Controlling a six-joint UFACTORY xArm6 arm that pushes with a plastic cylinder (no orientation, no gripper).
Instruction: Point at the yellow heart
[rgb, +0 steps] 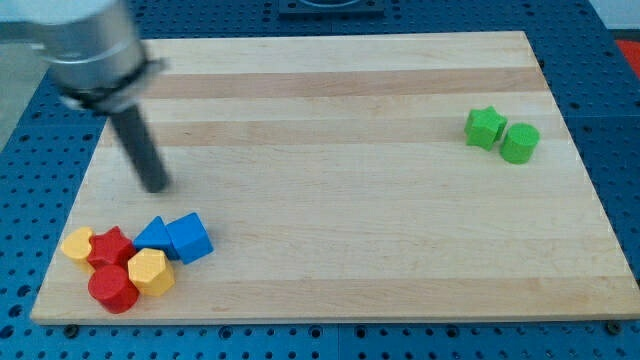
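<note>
The yellow heart (77, 243) lies at the view's bottom left, at the left end of a tight cluster of blocks on the wooden board (340, 220). It touches a red star (112, 247). My tip (157, 186) rests on the board above the cluster, apart from every block. It is well up and right of the yellow heart and just above a blue triangle (151, 234).
In the cluster also sit a blue cube (189, 238), a yellow hexagon (150, 271) and a red cylinder (112, 289). A green star (484, 127) and a green cylinder (519, 143) touch each other at the view's right.
</note>
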